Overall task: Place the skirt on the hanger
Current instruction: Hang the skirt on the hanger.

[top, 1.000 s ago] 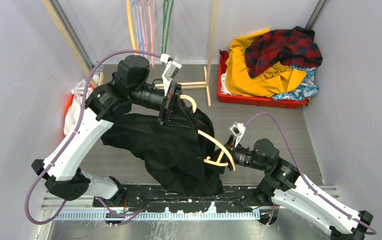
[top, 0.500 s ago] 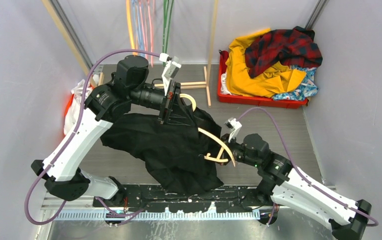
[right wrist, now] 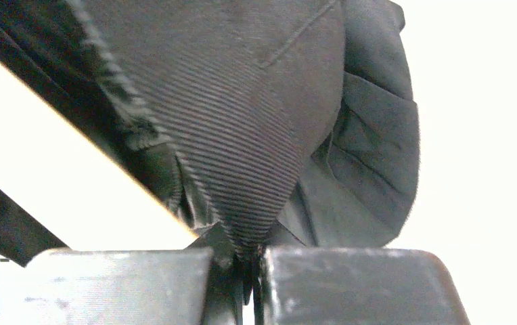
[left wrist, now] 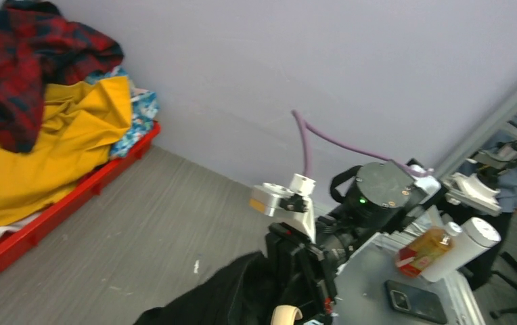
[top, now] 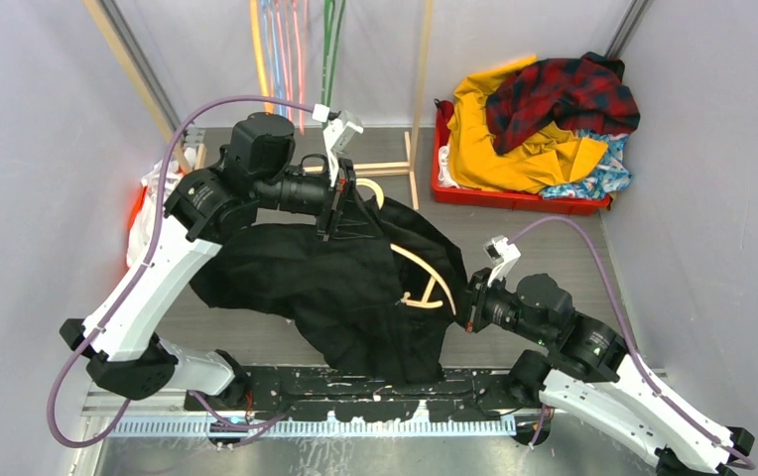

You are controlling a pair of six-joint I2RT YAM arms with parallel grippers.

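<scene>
Sprawling over the bench (top: 554,248), the black skirt (top: 325,288) hangs between both arms. A red bin (top: 514,198) sits at the far right corner. A blue flowered cloth lies in it along the right side, tucked under a yellow garment, well apart from either claw and nearer the right arm. A wooden hanger (top: 433,278) is buried in the black cloth. The left claw (top: 340,203) is narrow and appears to grip the hanger's upper end. The right claw (top: 466,305) is pinched tight on black fabric. The left can keep its hold while the right pulls the skirt over the hanger.
</scene>
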